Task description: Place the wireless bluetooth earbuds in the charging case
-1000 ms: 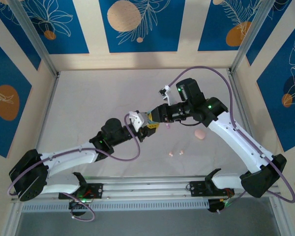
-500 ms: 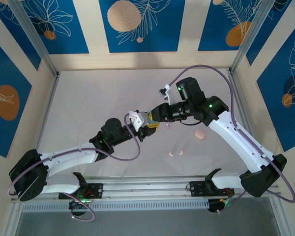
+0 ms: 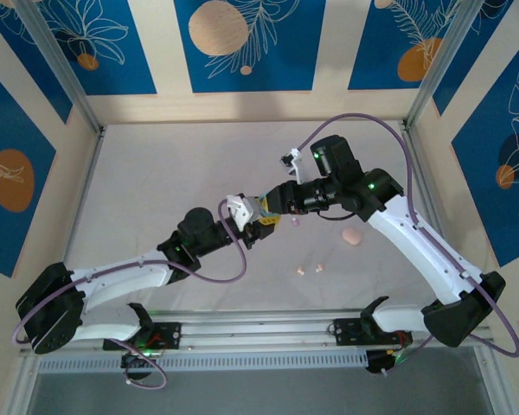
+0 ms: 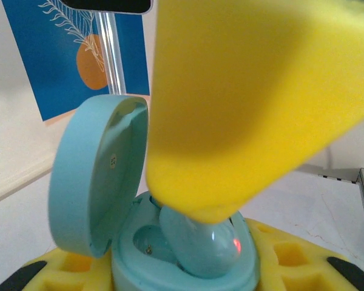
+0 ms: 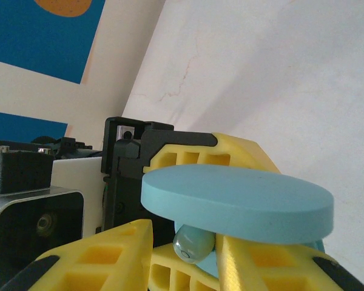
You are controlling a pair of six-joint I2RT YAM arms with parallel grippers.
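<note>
Your left gripper (image 3: 255,226) pinches the open blue charging case (image 4: 97,182). A blue earbud (image 4: 200,248) sits nearly seated; you cannot tell if the right gripper (image 5: 185,242) grips it. Pink earbuds (image 3: 301,271) lie loose on the table (image 3: 173,181).

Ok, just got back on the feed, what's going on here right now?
The left gripper holds the open light blue charging case. The right gripper is at its mouth with a light blue earbud between its fingers, the bud partly down in one well. Whether the bud is gripped or let go can't be told. A pink case and two pink earbuds lie on the table nearby.
</note>
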